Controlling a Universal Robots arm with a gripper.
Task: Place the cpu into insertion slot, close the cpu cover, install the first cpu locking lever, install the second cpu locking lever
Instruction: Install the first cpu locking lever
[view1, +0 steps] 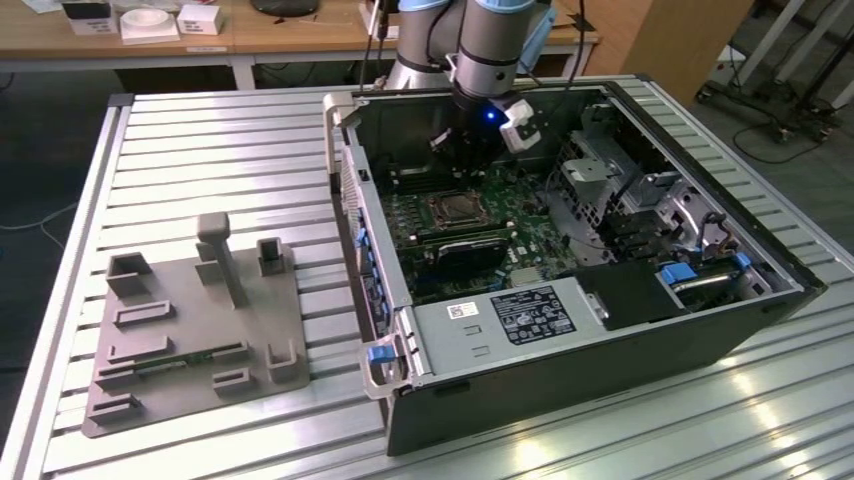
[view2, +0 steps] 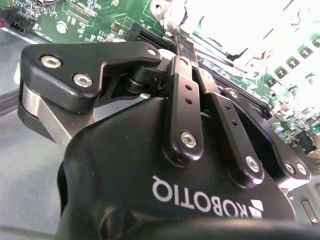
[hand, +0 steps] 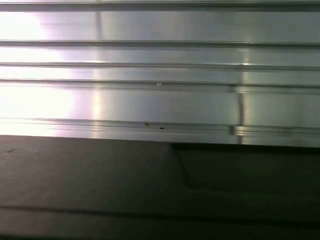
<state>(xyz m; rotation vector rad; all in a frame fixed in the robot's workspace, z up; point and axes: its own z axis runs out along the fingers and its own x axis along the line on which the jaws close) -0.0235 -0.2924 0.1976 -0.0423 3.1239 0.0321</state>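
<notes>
In the exterior view my gripper (view1: 450, 150) hangs inside the open computer case (view1: 694, 330), over the green motherboard near its back wall. It is just beyond the insertion slot (view1: 455, 210). The slot shows as a square with a silvery metal rim and a dark grey centre. The cpu cover (view1: 431, 213) appears to lie flat on it as a thin silvery frame. I cannot tell the cpu apart from the slot's centre. In the second wrist view the black fingers (view2: 182, 65) run together to a point above the board, with nothing visible between them.
A grey power-supply box (view1: 534, 315) with a white label sits at the case's front. Black memory slots (view1: 467, 248) lie just in front of the socket and a metal drive cage (view1: 601, 170) is to the exterior view's right. A grey fixture plate (view1: 187, 330) rests on the slatted aluminium table (hand: 160, 75).
</notes>
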